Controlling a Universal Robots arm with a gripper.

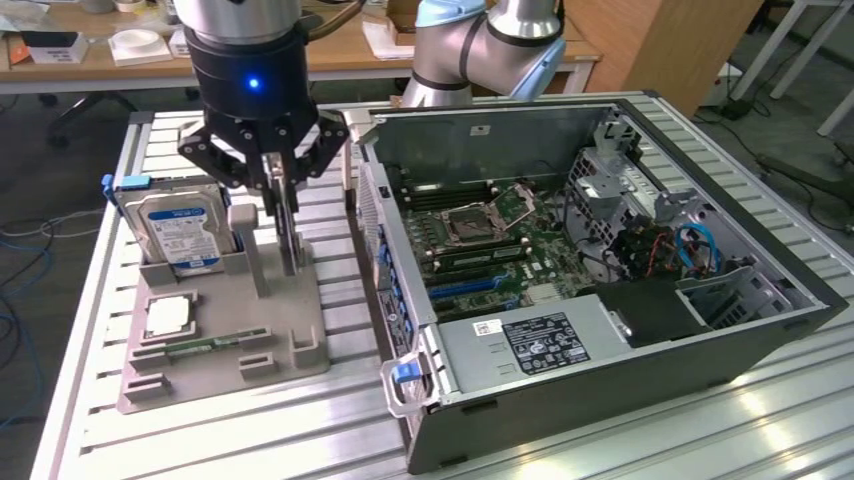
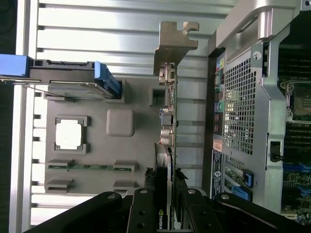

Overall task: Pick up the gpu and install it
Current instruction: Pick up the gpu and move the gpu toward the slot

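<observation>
Claw: my gripper (image 1: pixel 278 188) is clenched on the top edge of the gpu (image 1: pixel 288 240) | Gpu: upright in the grey holder (image 1: pixel 214 365), between the hard drive (image 1: pixel 180 228) and the open PC case (image 1: pixel 601 400) | Care: I judge a square, firm, vertical hold keeps its bracket (image 2: pixel 174 43) from snagging.

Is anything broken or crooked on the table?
Nothing stands out. The gpu stands straight on its edge in the gray holder, the hard drive sits upright in its slot, and the computer case lies open on its side.
</observation>
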